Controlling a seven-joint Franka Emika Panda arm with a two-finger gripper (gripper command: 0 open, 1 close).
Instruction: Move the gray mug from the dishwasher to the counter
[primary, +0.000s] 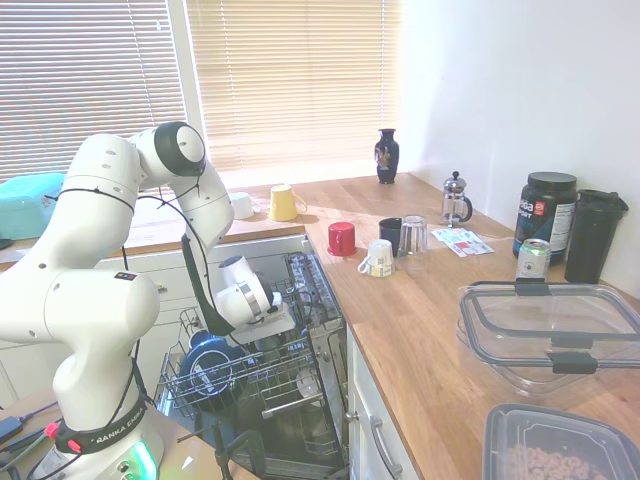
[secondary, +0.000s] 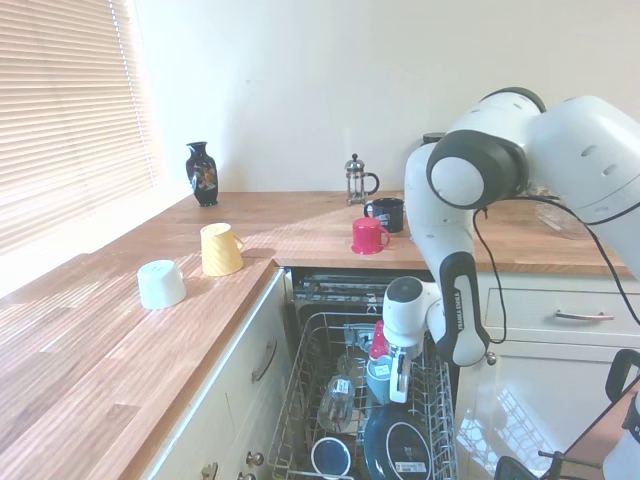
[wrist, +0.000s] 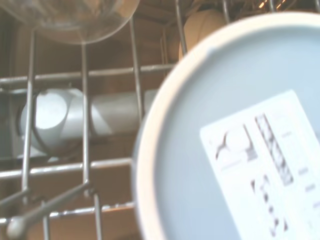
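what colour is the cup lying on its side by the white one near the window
Yellow cup, clearest in the second exterior view.

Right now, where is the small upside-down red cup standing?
In the first exterior view the small red cup stands upside down on the brown wooden counter, near the edge above the open dishwasher, left of the black mug.

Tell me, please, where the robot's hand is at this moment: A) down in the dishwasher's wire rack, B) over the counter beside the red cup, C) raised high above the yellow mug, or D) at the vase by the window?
A: the hand is lowered into the wire rack of the open dishwasher, among the dishes.
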